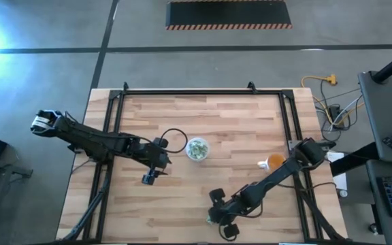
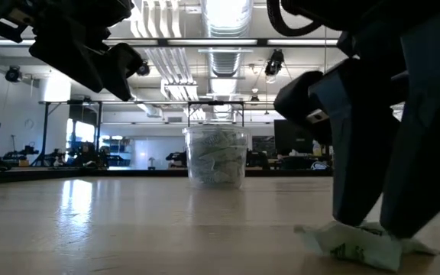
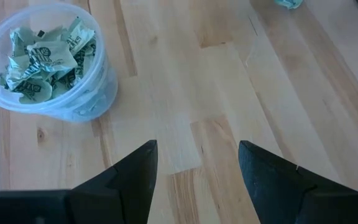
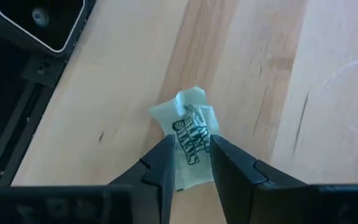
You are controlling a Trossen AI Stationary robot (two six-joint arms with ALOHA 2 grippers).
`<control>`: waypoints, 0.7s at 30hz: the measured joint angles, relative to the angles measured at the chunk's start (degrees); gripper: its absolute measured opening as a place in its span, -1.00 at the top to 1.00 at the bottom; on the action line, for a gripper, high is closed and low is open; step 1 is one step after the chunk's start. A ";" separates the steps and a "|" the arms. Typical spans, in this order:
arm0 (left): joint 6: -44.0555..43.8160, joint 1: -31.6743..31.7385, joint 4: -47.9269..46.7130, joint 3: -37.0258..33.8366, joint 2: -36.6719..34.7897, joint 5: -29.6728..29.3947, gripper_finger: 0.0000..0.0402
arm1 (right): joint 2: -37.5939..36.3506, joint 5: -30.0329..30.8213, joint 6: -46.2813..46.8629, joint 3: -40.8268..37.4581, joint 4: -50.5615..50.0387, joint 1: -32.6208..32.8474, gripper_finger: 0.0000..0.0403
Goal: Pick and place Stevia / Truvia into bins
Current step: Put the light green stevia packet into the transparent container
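Note:
A crumpled green-and-white Stevia packet (image 4: pixel 191 127) lies on the wooden table near its front edge. My right gripper (image 4: pixel 190 142) stands over it with a finger closing in on either side. In the low view the packet (image 2: pixel 354 244) is flat on the wood under my right gripper (image 2: pixel 380 221). The bin, a translucent cup (image 1: pixel 197 139) holding several packets, stands mid-table (image 3: pixel 86 106). My left gripper (image 3: pixel 197 149) hangs open above the table, left of the cup (image 1: pixel 150 177), touching nothing. My right gripper is closing on the packet's near half (image 4: pixel 194 158) between its two fingers. The fingers slant down from above and from the table's right. The packet's far, crumpled end sticks out past the fingertips (image 4: pixel 166 155). The packet rests on the table (image 2: pixel 342 246).
An orange cup (image 1: pixel 275 162) stands on the table right of the bin, close to my right arm. A black frame (image 1: pixel 203 92) runs along the table's far edge and sides. Bare wood lies between the bin and my right gripper (image 1: pixel 224 221).

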 joint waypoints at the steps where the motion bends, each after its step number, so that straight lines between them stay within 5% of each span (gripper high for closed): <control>1: 0.00 0.00 -0.03 0.00 0.00 0.00 -0.04 | 0.23 -0.02 0.25 -0.01 0.06 0.02 0.56; 11: -0.02 0.00 -0.05 0.00 0.00 0.02 -0.04 | 1.32 -0.02 1.52 0.01 0.36 0.02 0.60; 21: -0.02 0.00 -0.07 0.00 0.00 0.02 -0.04 | 0.23 -0.22 -0.55 0.19 -1.75 0.13 0.94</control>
